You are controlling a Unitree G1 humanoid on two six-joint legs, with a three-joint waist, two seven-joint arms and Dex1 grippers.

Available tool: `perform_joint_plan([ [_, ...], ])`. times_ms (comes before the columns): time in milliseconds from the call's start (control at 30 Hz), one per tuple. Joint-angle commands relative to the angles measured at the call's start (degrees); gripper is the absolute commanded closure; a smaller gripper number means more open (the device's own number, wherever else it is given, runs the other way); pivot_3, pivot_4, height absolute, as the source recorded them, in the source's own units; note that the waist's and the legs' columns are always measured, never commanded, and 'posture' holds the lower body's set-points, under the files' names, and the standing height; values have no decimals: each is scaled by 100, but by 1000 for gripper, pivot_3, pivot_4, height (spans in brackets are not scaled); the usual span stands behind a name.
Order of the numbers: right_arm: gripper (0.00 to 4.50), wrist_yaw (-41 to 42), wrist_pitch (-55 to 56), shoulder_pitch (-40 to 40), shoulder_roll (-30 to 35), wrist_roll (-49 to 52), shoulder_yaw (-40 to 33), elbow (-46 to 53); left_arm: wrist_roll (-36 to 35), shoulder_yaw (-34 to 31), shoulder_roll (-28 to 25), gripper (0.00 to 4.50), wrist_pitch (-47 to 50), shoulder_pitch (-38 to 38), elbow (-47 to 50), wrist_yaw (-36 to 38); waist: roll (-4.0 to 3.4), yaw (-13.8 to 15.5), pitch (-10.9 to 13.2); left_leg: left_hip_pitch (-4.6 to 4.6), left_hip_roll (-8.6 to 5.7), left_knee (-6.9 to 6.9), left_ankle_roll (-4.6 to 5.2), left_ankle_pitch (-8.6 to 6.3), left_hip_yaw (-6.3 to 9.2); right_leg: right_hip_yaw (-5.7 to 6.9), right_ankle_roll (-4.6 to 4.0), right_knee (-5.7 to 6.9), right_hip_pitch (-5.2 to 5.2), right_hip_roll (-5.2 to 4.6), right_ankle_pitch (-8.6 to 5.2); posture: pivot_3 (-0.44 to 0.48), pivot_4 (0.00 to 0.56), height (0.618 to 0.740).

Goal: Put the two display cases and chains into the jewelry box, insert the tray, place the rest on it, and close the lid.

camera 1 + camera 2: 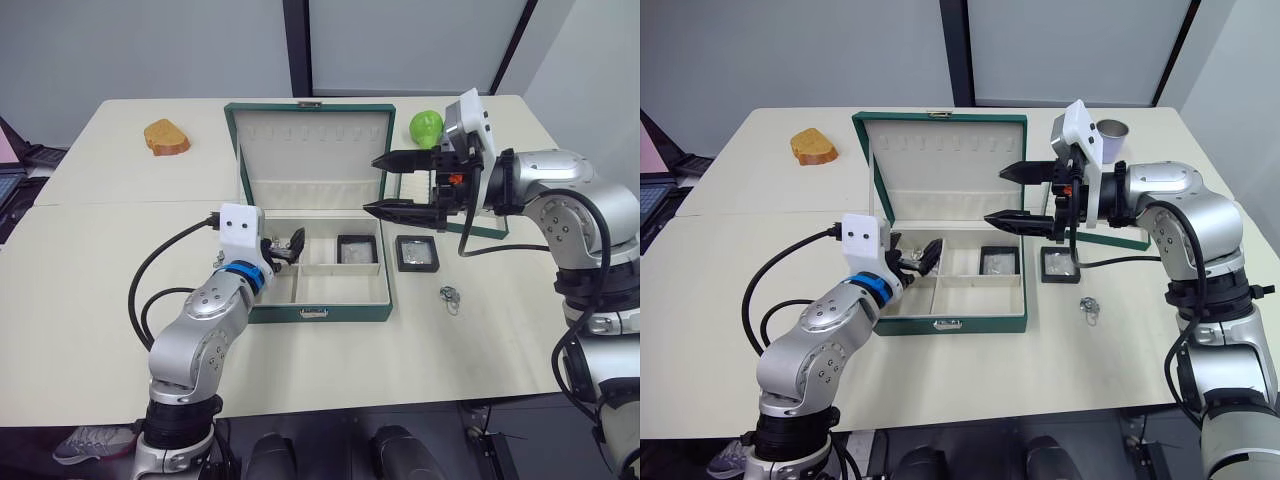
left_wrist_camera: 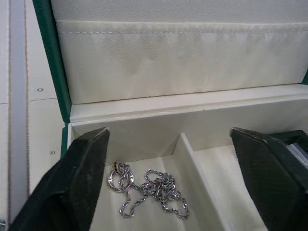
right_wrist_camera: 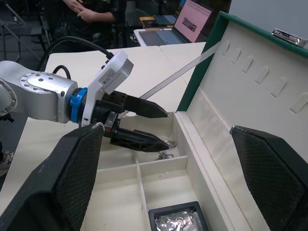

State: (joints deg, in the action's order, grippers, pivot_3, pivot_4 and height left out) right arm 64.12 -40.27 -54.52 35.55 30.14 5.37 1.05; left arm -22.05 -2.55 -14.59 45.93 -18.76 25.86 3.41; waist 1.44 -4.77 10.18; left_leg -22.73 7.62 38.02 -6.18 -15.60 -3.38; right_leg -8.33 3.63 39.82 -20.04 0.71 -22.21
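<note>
Over the rear left compartment of the large dark green jewelry box [image 1: 318, 312] with cream lining, my left gripper [image 1: 291, 247] reaches in from the box's left side, forearm angled up from the table, black fingers spread and holding nothing. Just beneath them a bunch of thin silver chain [image 2: 147, 185] lies loose on the lining (one small ring shows at its end). My right gripper [image 1: 392, 184] hangs above the box's right edge, elbow bent, fingers pointing left and parted wide, also empty.

The box's hinged green lid [image 1: 309, 140] stands upright, cream inside, a row of small hooks across its top. One flat square black display case [image 1: 357, 250] with a greyish centre sits in the rear right compartment. The second display case [image 1: 416, 252] lies on the cream table [image 1: 120, 300] just beside the box's right wall, and another small silver chain [image 1: 451, 296] lies near it, toward the front. The shallow green tray [image 1: 1110, 236] sits behind my right arm, mostly hidden, so its ring rolls cannot be made out.
</note>
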Motion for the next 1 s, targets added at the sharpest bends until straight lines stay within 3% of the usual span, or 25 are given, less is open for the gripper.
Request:
perform_joint_plan([
  [33,0,40,127,-29,76,4,-157,89,-198,6,61,55,-17,-64,394,223,0,0,0,0,0,0,0,0,0,0,0,0,0,0,0,0,150,740],
  [233,0,68,137,4,88,43,-182,167,-825,-11,168,55,226,-30,730,638,0,0,0,-2,0,0,0,0,1,1,0,0,0,0,0,0,150,740],
  [400,0,138,66,1,110,169,-218,298,-1988,-538,75,55,523,11,1277,1005,0,0,0,-5,0,0,0,0,2,1,0,0,0,0,0,0,150,740],
  [567,0,219,-255,-47,72,585,-317,630,-3657,-1882,-911,55,987,327,1648,1130,0,-26,1,-2,2,-2,0,0,9,0,0,2,-2,4,0,0,150,740],
  [733,0,48,-541,-155,-105,894,-350,905,-4561,-2795,-1838,55,992,887,1554,1055,0,-22,1,-1,3,1,0,0,14,3,0,1,-2,1,0,0,150,740],
  [867,0,-400,-867,-419,-589,1089,-173,1159,-4581,-3188,-2368,55,856,1350,1369,1169,-1,-17,2,1,6,0,0,0,16,6,0,10,-9,1,0,0,150,740],
  [1000,0,-803,-973,-630,-1122,970,109,1193,-4180,-3175,-2490,55,613,1782,1126,1209,-2,-31,1,7,5,-2,-1,0,14,5,0,13,-13,1,0,0,150,740],
])
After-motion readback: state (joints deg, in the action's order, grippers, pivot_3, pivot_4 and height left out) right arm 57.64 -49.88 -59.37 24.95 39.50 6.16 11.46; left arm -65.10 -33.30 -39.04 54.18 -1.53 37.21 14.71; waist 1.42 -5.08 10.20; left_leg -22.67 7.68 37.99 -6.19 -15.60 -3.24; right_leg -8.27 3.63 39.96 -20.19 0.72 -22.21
